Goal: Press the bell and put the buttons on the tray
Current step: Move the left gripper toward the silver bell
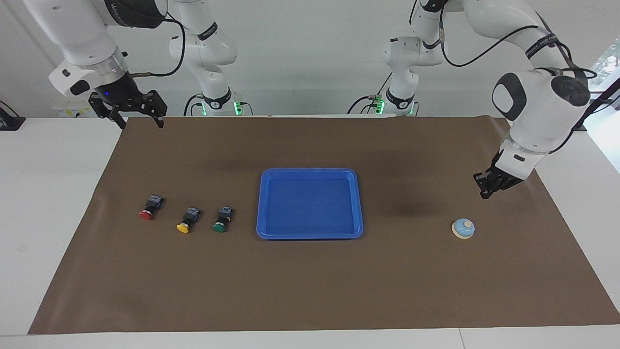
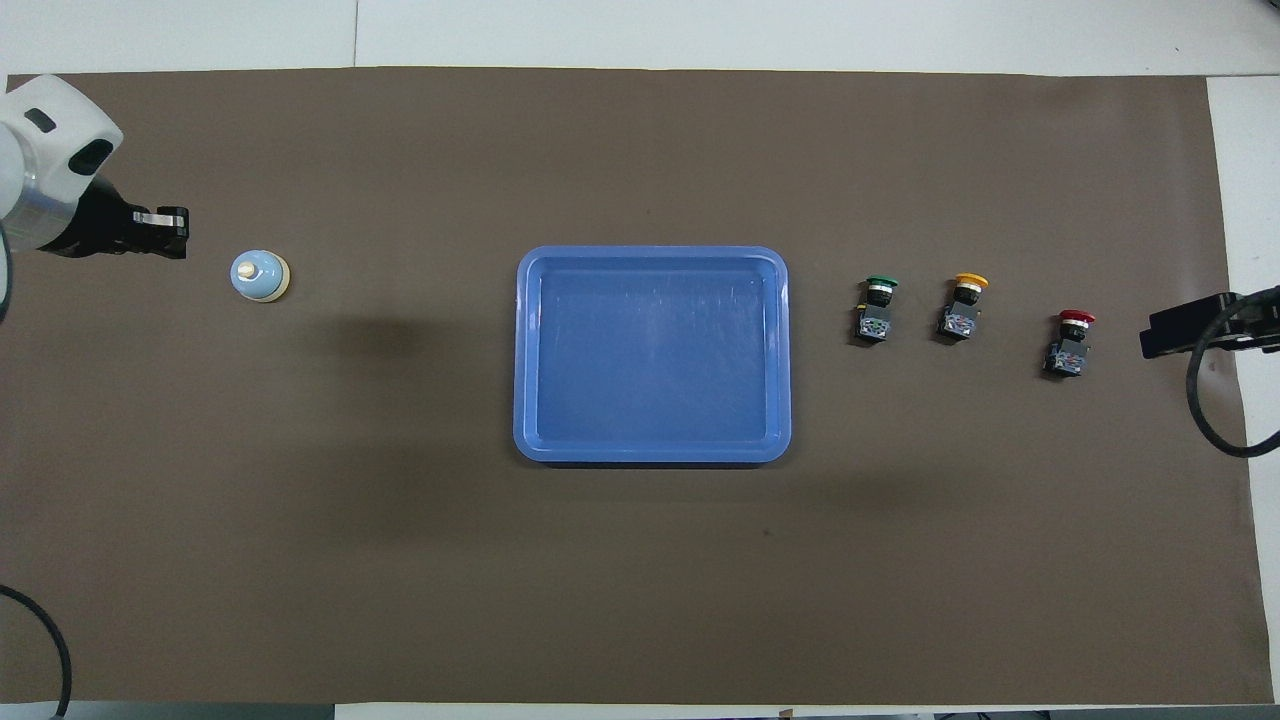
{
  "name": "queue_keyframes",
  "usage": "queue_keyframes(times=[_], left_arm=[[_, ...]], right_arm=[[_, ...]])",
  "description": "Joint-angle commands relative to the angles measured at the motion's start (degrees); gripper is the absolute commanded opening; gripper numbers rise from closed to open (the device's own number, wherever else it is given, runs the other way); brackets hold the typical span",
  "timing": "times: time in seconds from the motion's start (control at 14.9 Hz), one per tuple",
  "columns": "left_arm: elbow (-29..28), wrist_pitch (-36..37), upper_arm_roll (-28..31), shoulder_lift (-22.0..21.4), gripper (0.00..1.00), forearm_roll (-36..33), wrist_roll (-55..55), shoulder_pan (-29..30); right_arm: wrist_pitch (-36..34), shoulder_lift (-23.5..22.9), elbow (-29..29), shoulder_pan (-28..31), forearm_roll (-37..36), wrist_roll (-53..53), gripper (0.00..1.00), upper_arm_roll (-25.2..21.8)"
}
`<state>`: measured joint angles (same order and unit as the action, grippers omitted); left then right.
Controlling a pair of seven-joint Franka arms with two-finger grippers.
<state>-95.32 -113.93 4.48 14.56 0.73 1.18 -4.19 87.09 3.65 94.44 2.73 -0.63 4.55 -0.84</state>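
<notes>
The blue tray sits bare at the middle of the brown mat on the desk, nothing lying in it.

In the overhead view the three buttons lie on their sides in a row at the tray's 3 o'clock, toward the right arm's end: the green button nearest the tray, then the yellow button, then the red button, each apart from the next. The bell stands upright at the tray's 9 o'clock, well apart, toward the left arm's end.

The left arm bends down steeply, and the left tool hangs in the air over the mat just beside the bell without touching it; its fingers are clenched. The right arm waits raised, its right tool spread open and holding nothing, over the mat's right end in the overhead view.
</notes>
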Motion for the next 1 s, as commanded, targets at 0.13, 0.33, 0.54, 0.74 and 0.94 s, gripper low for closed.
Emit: queue_keyframes(times=[0.13, 0.33, 0.54, 0.74, 0.94], left_arm=[[1.4, -5.6, -0.3, 4.6, 0.00, 1.2, -0.4, 2.4], [-2.5, -9.3, -0.4, 4.4, 0.00, 1.3, -0.5, 2.3], [-2.5, -10.5, -0.3, 5.9, 0.00, 1.3, -0.7, 2.0], [-2.9, -12.0, -0.3, 7.4, 0.00, 1.3, -0.7, 1.7], [-4.2, -12.0, -0.3, 7.1, 0.00, 1.3, -0.7, 1.8]], right_arm=[[-0.8, 0.8, 0.5, 0.2, -0.4, 0.6, 1.00, -0.2], [-0.8, 0.8, 0.5, 0.0, -0.5, 0.6, 1.00, -0.2], [-0.8, 0.8, 0.5, 0.1, -0.5, 0.6, 1.00, -0.2], [-0.8, 0.8, 0.5, 0.1, -0.4, 0.6, 1.00, -0.2], [-0.8, 0.8, 0.5, 0.0, -0.5, 0.6, 1.00, -0.2]])
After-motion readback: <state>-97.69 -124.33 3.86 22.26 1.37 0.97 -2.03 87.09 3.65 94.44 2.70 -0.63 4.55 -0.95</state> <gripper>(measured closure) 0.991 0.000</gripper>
